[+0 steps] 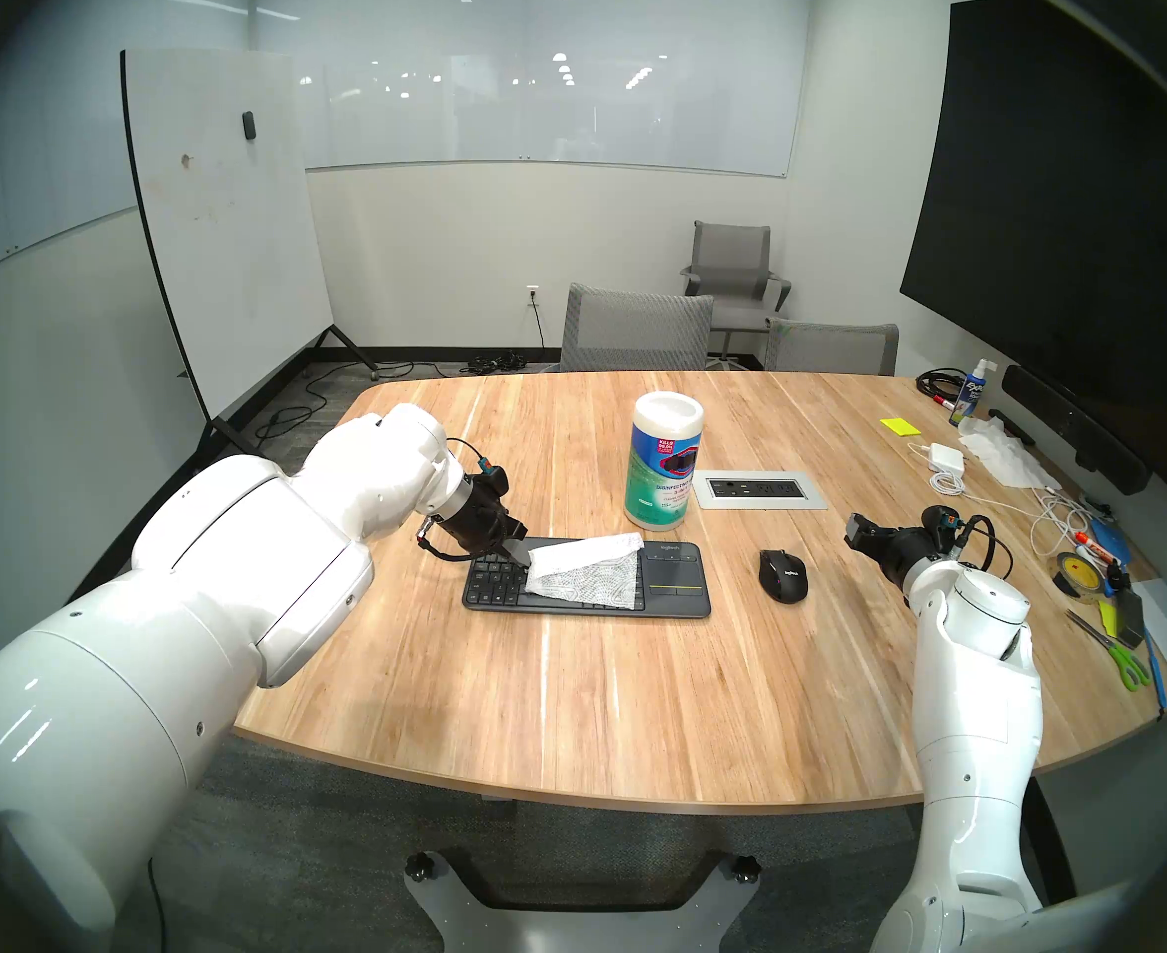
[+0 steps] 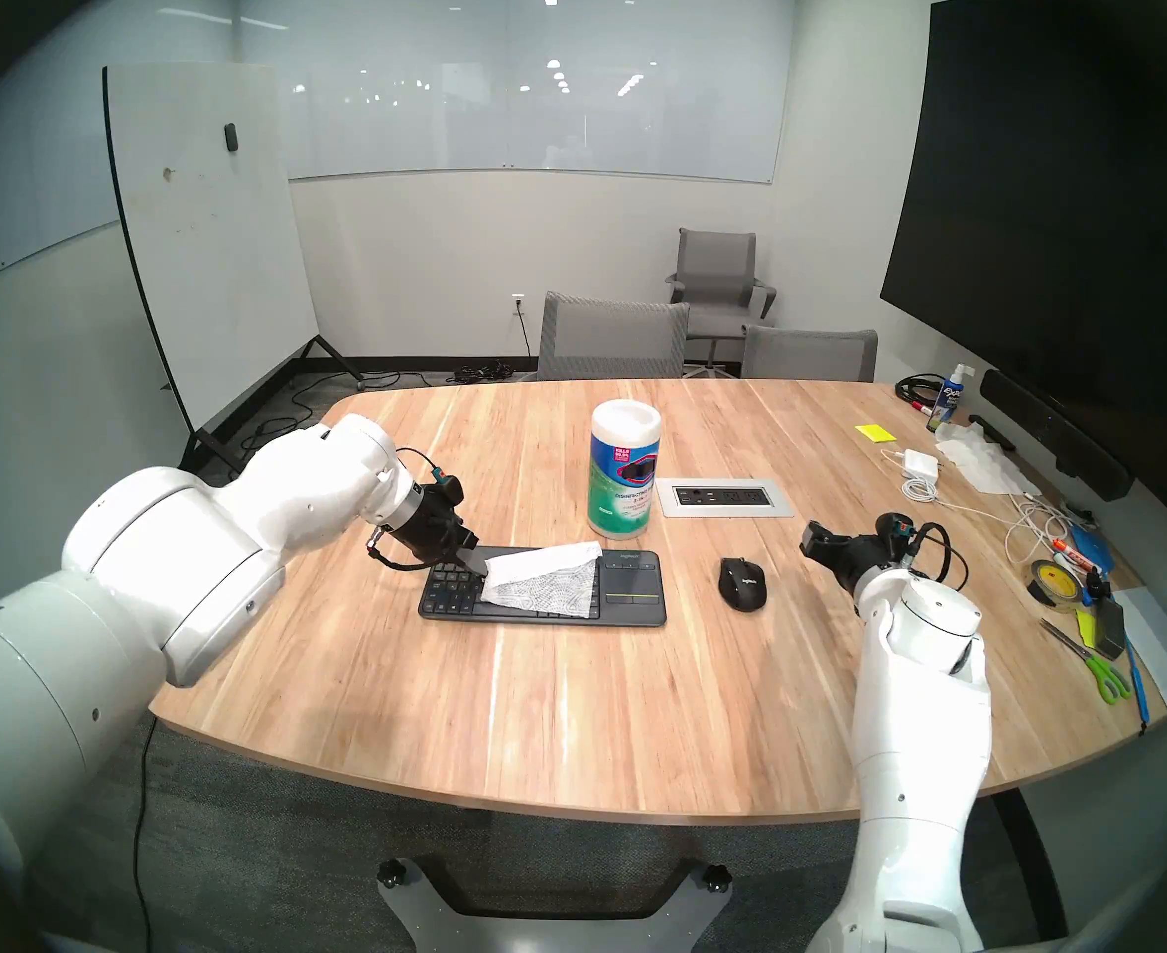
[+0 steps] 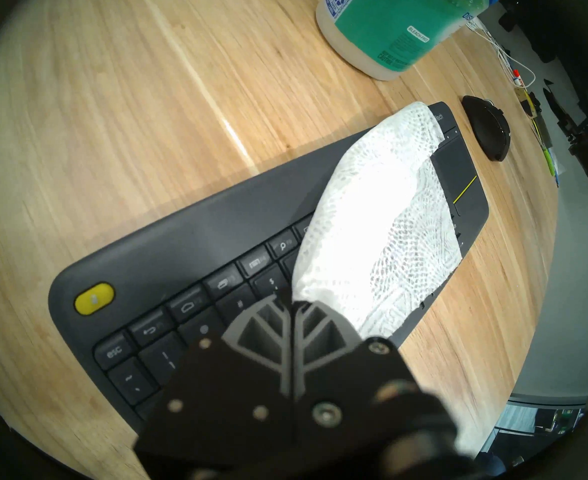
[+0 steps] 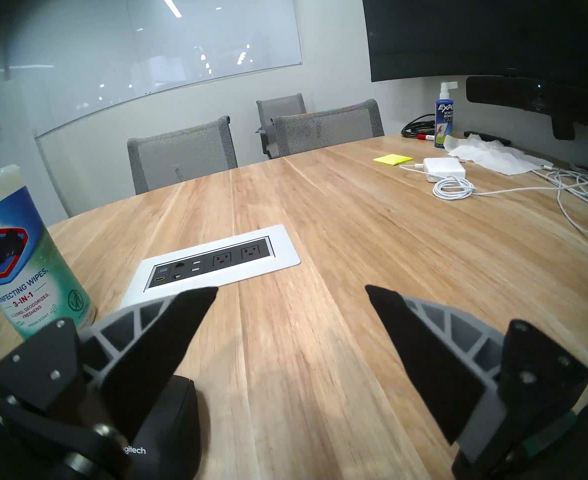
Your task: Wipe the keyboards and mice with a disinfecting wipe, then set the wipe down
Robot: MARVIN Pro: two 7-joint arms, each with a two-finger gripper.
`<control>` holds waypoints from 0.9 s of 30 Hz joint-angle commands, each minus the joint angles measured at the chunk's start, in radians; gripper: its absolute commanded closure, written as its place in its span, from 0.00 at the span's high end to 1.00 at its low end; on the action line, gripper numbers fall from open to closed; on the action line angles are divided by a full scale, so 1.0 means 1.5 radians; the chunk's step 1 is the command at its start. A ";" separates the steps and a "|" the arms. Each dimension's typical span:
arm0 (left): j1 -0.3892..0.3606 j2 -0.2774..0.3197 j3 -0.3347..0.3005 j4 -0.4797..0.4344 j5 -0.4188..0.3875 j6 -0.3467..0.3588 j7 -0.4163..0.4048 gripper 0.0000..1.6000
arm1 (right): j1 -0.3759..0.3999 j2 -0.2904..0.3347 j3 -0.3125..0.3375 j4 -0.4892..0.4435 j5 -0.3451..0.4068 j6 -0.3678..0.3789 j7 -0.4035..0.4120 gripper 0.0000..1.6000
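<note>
tabletop [image 1: 567,690], left tool [image 1: 524,554] pinching wipe [image 1: 584,570]

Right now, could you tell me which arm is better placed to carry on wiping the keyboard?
The left. Its gripper is already shut on the disinfecting wipe, which lies draped over the Logitech keyboard. The right gripper hangs open and empty beyond the mouse.

The table [image 1: 636,690] is made of smooth, shiny wood. The keyboard [image 1: 677,580] is made of dull dark plastic. The wipe [image 1: 587,573] is made of soft white cloth, dotted all over. The mouse [image 1: 782,573] is made of black plastic.
</note>
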 commanded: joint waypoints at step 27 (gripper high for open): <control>-0.036 0.056 -0.011 -0.007 -0.011 -0.002 -0.009 0.00 | 0.012 0.005 -0.001 -0.004 0.001 -0.003 0.001 1.00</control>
